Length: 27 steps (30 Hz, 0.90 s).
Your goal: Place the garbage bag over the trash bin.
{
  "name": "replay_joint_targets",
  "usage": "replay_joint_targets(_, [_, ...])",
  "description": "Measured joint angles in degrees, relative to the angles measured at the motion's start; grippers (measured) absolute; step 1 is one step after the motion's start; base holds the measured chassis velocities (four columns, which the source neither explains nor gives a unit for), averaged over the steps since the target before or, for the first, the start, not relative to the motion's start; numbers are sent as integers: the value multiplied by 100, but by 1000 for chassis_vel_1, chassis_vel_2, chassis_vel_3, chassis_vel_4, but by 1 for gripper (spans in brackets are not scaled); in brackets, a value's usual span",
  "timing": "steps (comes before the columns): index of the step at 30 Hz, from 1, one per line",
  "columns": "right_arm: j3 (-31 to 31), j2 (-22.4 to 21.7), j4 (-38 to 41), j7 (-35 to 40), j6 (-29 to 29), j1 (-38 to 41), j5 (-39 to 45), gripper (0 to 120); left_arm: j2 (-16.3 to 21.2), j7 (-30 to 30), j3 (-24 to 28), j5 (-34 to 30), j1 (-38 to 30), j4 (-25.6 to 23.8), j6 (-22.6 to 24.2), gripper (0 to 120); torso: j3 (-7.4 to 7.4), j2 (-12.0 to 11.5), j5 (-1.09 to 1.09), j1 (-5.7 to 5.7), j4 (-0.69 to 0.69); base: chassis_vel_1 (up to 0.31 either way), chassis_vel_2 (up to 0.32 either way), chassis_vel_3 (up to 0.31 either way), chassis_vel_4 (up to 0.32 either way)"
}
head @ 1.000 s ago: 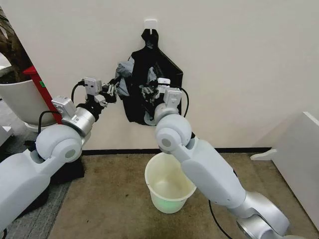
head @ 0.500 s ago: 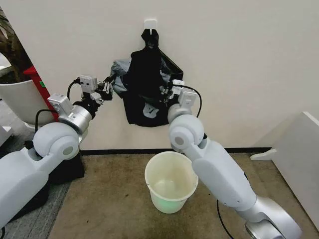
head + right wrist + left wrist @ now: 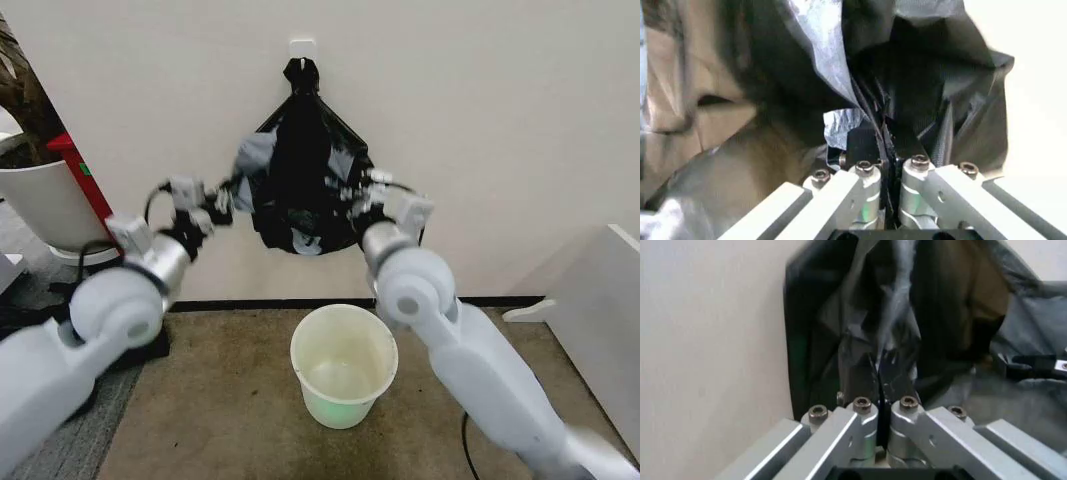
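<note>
head view has the two arms raised toward the wall, and the plainest change from a second ago is the right gripper (image 3: 352, 198): it was open against the black plastic, and it has since shut on it, and the garbage bag (image 3: 300, 185) now bulges wide between the two grippers, with grey stretched film showing just above the left jaws. the right arm has swung outward with it, clearing the view down to the trash bin (image 3: 343, 365), which sits on the floor below and well apart from both sets of jaws, its mouth open and unlined.

left wrist view shows the left jaws clenched together with a fold of the black film pinched in the seam between the fingertips (image 3: 870, 407). right wrist view shows the same on the other side: the right jaws closed on a pleat of plastic, with more crinkled film billowing beyond them.

the bag's top is knotted at the wall hook (image 3: 302, 48), above and between the jaws, so it still hangs there. my reading is that the mouth is being opened, which the task needs, but freeing the bag from the hook and lowering it over the bin remain undone.
</note>
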Motion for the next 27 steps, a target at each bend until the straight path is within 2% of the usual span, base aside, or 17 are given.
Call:
replay_joint_targets(1, [36, -41, 125, -23, 4, -233, -10, 0, -21, 9, -124, 49, 296, -96, -6, 0, 0, 0, -4, 0, 1, 0, 0, 0, 0])
replay_joint_targets(5, [182, -132, 479, -30, 20, -617, 14, 0, -17, 21, -324, 95, 769, -383, -15, 0, 0, 0, -1, 0, 2, 0, 0, 0, 0])
replay_joint_targets(8, [468, -392, 1056, -70, 58, -688, 325, 0, 203, 23, -458, -11, 771, -782, -17, 0, 0, 0, 0, 0, 1, 0, 0, 0, 0])
replay_joint_targets(9, [468, -392, 1056, -70, 58, -688, 325, 0, 203, 23, -458, -11, 771, -782, -17, 0, 0, 0, 0, 0, 1, 0, 0, 0, 0])
replay_joint_targets(13, [937, -946, 1684, -116, 129, -676, 1072, 0, 618, 36, -641, -371, 527, -1225, -35, 0, 0, 0, 3, 0, -1, 0, 0, 0, 0])
replay_joint_targets(16, [1454, -1536, 2107, -127, 225, -847, 1749, 0, 902, 81, -856, -793, 495, -1578, -22, 0, 0, 1, -2, 0, 0, 0, 0, 0, 0])
replay_joint_targets(17, [1454, -1536, 2107, -127, 225, -847, 1749, 0, 902, 81, -856, -793, 495, -1578, -22, 0, 0, 1, -2, 0, 0, 0, 0, 0, 0])
replay_joint_targets(22, [2508, -2229, 2198, 26, 288, -1372, 2757, 0, 1182, 140, -1119, -1352, 459, -1806, 108, 0, 1, 1, -1, 0, 0, 0, 0, 0, 0])
replay_joint_targets(27, [2892, -2367, 2195, 216, 274, -1585, 3130, 0, 1225, 147, -1165, -1436, 499, -1806, 148, 0, 1, 1, 1, 0, -1, 0, 0, 0, 0])
